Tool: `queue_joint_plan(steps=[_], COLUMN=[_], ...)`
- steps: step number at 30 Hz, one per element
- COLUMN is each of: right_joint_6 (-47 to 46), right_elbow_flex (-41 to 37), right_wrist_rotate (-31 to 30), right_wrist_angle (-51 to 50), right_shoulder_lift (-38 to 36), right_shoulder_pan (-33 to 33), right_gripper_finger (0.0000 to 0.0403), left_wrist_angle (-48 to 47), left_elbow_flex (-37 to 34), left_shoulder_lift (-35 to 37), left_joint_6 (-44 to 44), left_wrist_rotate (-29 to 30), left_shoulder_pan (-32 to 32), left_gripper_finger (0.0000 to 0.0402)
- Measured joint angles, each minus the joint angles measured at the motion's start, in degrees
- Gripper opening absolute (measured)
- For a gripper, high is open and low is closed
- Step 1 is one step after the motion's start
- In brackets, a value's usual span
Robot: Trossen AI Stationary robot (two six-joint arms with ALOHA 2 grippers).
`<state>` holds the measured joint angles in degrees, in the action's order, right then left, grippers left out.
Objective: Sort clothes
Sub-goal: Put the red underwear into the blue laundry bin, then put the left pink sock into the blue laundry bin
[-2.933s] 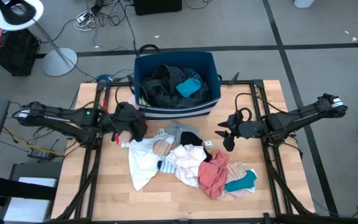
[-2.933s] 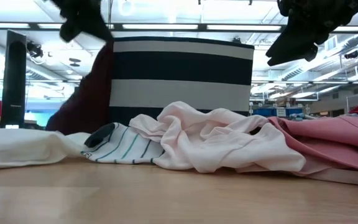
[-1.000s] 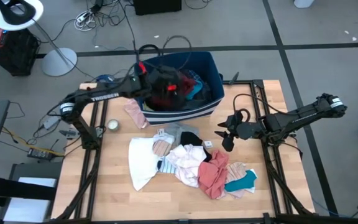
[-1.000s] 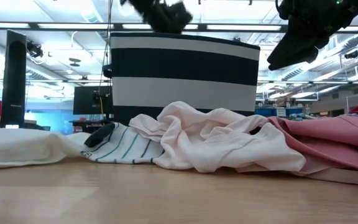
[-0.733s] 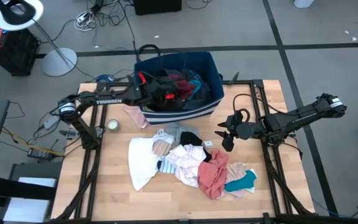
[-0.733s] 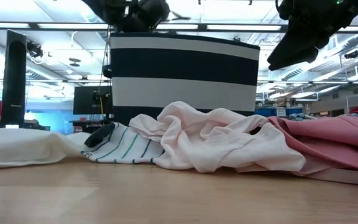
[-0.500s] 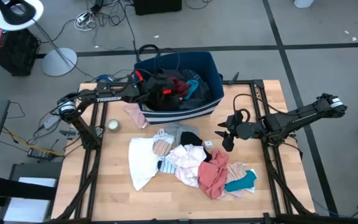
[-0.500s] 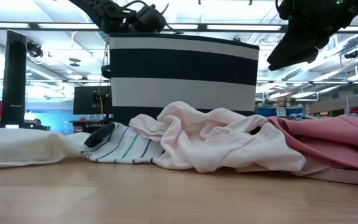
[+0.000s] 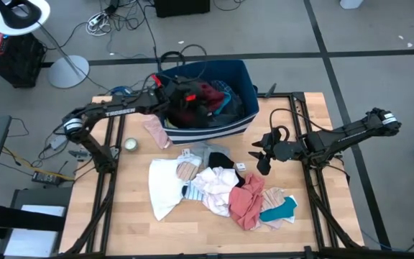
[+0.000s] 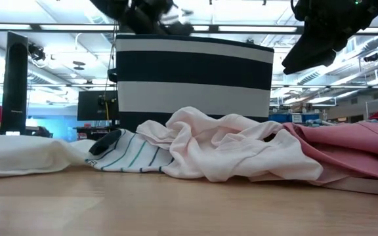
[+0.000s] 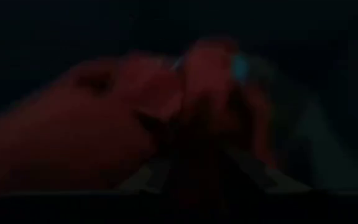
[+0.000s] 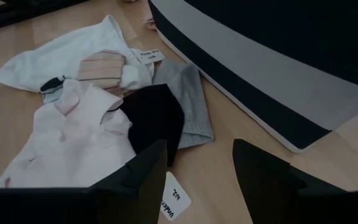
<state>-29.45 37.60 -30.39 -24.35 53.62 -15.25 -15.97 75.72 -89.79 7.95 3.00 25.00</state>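
While the left gripper (image 9: 182,99) sits out over the navy striped bin (image 9: 243,119), low among the garments already in it, a maroon garment (image 9: 208,92) lies right beside its fingers; the jaws are parted, but the left wrist view is too dark to show whether the cloth is free of them, so that cannot be told. On the table side, the right gripper (image 9: 263,160) hangs well above the wood with its jaws standing wide and nothing between them, as its own wrist view makes plain.

And here is the relation that matters: the pile of clothes (image 9: 218,188) spreads across the middle of the table, in front of the bin, and its near edge lies just beside the right gripper, toward the table's centre. A black piece (image 12: 154,118) and a grey piece (image 12: 188,109) sit directly ahead of those open fingers (image 12: 132,180), with a pale pink garment (image 12: 79,134) to their left. The pile's long axis runs across the table, from a white shirt (image 9: 165,188) on the left arm's side to a salmon garment (image 9: 249,203) and a teal one (image 9: 279,210) toward the right arm's side. By the look of it, the right arm is much the nearer for the next pick, needing only a drop, while the left would have to clear the bin's rim first.
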Motion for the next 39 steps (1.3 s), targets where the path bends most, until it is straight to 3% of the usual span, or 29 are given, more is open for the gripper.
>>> queue_joint_plan(steps=[7,11,16,25,30,39], right_joint_6=[0.0,-0.3,-0.5,-1.0,-1.0,-1.0], right_elbow_flex=[0.0,0.0,0.0,0.0,0.0,0.0], right_wrist_rotate=[0.0,0.0,0.0,-0.3,-0.3,-0.3], right_wrist_angle=[0.1,-0.2,-0.2,-0.1,0.1,0.1], right_shoulder_lift=[0.0,0.0,0.0,0.0,0.0,0.0], right_shoulder_pan=[0.0,0.0,0.0,0.0,0.0,0.0], right_gripper_finger=[0.0185,0.0185,0.0185,0.0185,0.0185,0.0185], left_wrist_angle=[-10.2,-14.1,-14.7,-14.2,-14.6,-6.8], left_elbow_flex=[2.3,-0.1,-8.9,-28.4,-36.1,-51.1], left_shoulder_lift=[9.3,16.9,28.7,48.5,51.0,46.7], left_joint_6=[-1.4,-1.4,1.7,14.8,23.0,36.5], left_wrist_rotate=[-0.2,1.4,8.5,20.3,24.5,28.2], left_shoulder_pan=[-1.1,-3.3,-8.9,-20.3,-23.5,-23.5], left_gripper_finger=[0.0110,0.0110,0.0110,0.0110,0.0110,0.0110])
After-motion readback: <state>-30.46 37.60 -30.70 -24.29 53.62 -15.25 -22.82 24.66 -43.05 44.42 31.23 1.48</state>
